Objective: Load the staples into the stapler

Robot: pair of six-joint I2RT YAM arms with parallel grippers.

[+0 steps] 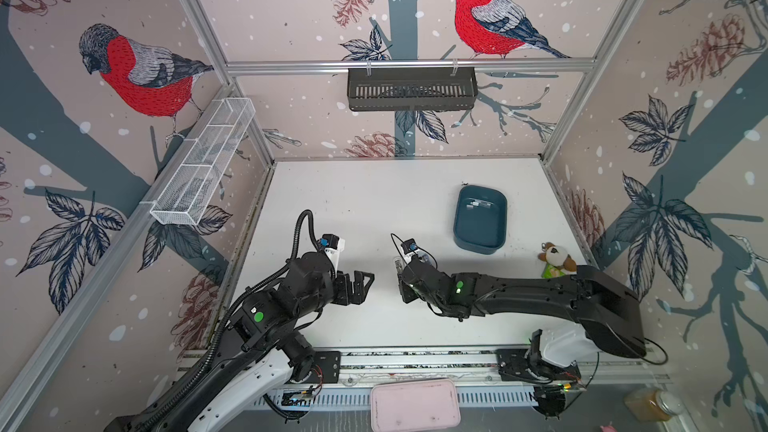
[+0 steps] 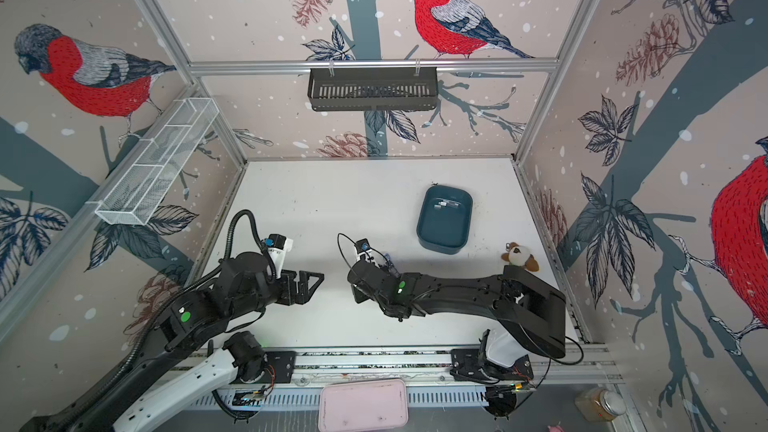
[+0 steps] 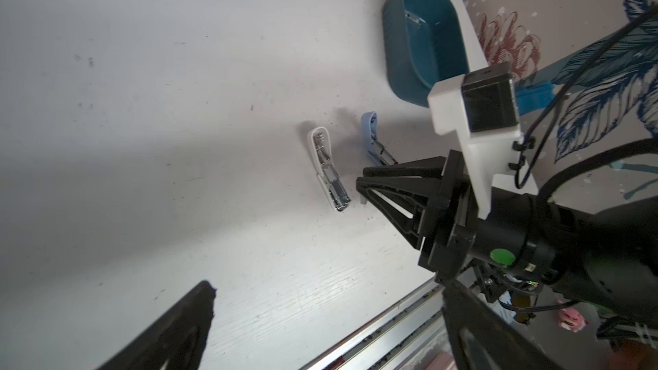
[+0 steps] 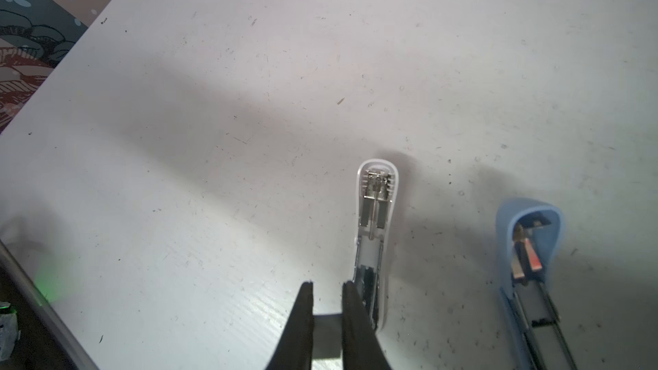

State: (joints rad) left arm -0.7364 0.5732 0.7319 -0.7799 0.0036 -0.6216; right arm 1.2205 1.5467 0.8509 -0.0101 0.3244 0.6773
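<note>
On the table [image 1: 353, 209], the left stapler [image 3: 327, 169] lies just beside the right stapler [image 3: 374, 140]; the tub [image 1: 478, 248] stands farther right, and the plush toy [image 1: 557, 259] is rightmost.

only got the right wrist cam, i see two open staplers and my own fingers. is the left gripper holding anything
Observer: No. The left gripper is open and empty, clear of the white stapler and the blue stapler.
Operator: ok any spare staples around
Observer: Yes. A few small silvery strips lie in a teal tray toward the back right of the table, beyond the staplers.
</note>
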